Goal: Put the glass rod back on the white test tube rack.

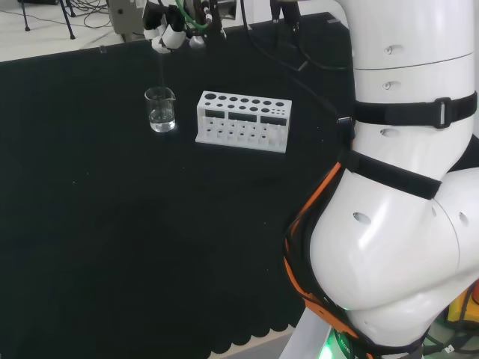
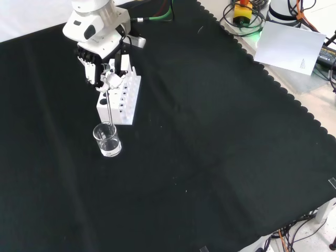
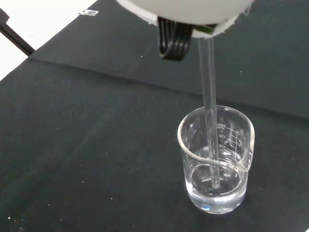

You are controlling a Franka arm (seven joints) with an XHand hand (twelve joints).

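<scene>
We see the hand (image 2: 107,73) pinching the glass rod (image 3: 208,116), tip inside the beaker (image 3: 216,162); lifting sideways may tip it beside the rack (image 1: 243,121).

From behind the arm we look over its white links (image 1: 397,224); from the front, downward. Both share the white holed rack (image 1: 243,120) (image 2: 122,98). At the wrist we hang close above the clear glass beaker (image 3: 216,159).
</scene>
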